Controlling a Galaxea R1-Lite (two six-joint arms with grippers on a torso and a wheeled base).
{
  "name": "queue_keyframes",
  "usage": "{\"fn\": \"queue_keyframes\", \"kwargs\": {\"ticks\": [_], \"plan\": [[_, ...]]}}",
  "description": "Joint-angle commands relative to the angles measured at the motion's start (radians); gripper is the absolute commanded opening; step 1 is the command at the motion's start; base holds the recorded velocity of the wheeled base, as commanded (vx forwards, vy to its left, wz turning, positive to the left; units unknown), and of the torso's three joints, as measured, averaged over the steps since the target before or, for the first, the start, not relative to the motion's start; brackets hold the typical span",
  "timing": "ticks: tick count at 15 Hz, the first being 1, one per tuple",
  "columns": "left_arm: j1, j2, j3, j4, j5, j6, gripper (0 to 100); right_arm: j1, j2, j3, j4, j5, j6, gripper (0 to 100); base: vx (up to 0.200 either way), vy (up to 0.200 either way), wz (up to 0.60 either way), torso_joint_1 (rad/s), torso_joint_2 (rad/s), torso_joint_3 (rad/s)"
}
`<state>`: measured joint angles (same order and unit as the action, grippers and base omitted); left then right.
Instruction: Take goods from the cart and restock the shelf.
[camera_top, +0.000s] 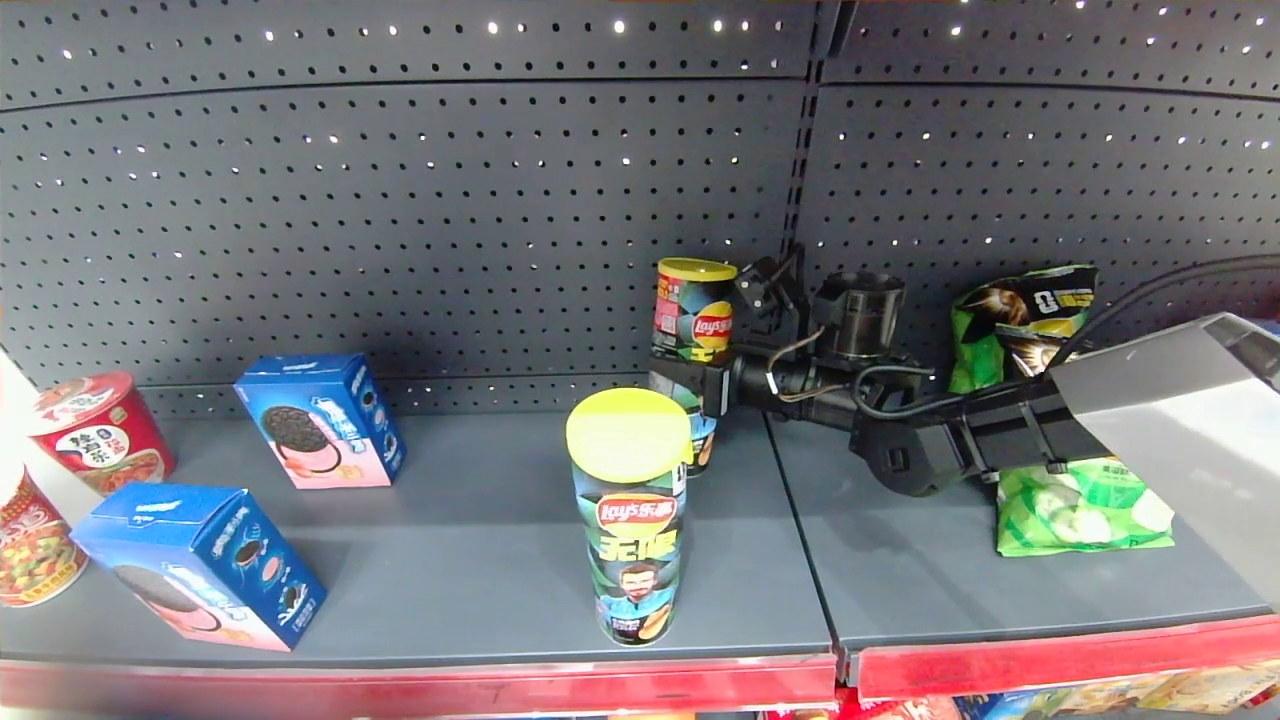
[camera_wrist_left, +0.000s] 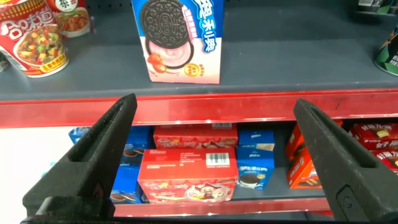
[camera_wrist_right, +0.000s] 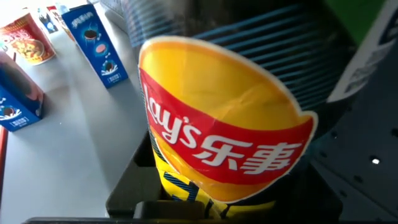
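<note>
Right wrist view looks straight onto the right fingers (camera_wrist_right: 134, 190), clamped on a chip can (camera_wrist_right: 230, 137) whose red and yellow label shows close up. In the head view these right fingers (camera_top: 702, 388) grip that chip can (camera_top: 693, 312) around its middle. It stands upright with its yellow lid on top, at the back of the shelf (camera_top: 480, 560), close to the perforated back panel (camera_top: 400, 220). Whether its base touches the shelf I cannot tell.

A second chip can (camera_top: 628, 515) stands upright just in front of the held one, near the shelf's red front strip (camera_top: 400, 685). Behind the right arm, a green chip bag (camera_top: 1020, 320) leans against the back panel, and another green bag (camera_top: 1085, 510) lies flat in front of it.

The left fingers (camera_wrist_left: 93, 162) are spread wide and hold nothing, level with the red front strip (camera_wrist_left: 205, 102). Beyond them, a blue cookie box (camera_wrist_left: 177, 40) stands on the shelf with a red noodle cup (camera_wrist_left: 34, 37) beside it. Red boxes (camera_wrist_left: 186, 174) sit on the lower shelf.

In the head view, two blue cookie boxes (camera_top: 320, 420) (camera_top: 205, 565) and two noodle cups (camera_top: 100, 430) (camera_top: 30, 545) occupy the left part of the shelf, well apart from the cans.
</note>
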<state>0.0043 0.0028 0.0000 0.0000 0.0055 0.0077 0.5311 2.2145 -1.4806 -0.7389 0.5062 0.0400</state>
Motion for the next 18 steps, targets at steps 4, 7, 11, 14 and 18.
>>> {"fn": "queue_keyframes", "kwargs": {"ticks": [4,7,11,14,18], "plan": [[0.0,0.002,0.0,0.0,0.001,0.0,100,0.001,0.013,-0.004,-0.01,0.0,0.014,0,0.0,0.0,0.0,0.0,0.0,0.0],[0.0,0.002,0.0,0.0,0.001,0.0,100,0.001,0.021,-0.006,-0.011,0.0,0.015,0,0.0,0.0,0.0,0.0,0.0,0.0],[0.0,0.002,0.0,0.0,-0.001,0.0,100,0.001,0.011,0.002,-0.011,0.0,0.029,100,0.0,0.0,0.0,0.0,0.0,0.0],[0.0,0.002,0.0,0.0,0.001,0.0,100,0.004,0.002,0.011,-0.017,0.0,0.034,100,0.0,0.0,0.0,0.0,0.0,0.0],[0.0,0.002,0.0,0.0,0.001,0.0,100,0.007,-0.044,0.077,-0.017,0.002,0.034,100,0.0,0.0,0.0,0.0,0.0,0.0]]}}
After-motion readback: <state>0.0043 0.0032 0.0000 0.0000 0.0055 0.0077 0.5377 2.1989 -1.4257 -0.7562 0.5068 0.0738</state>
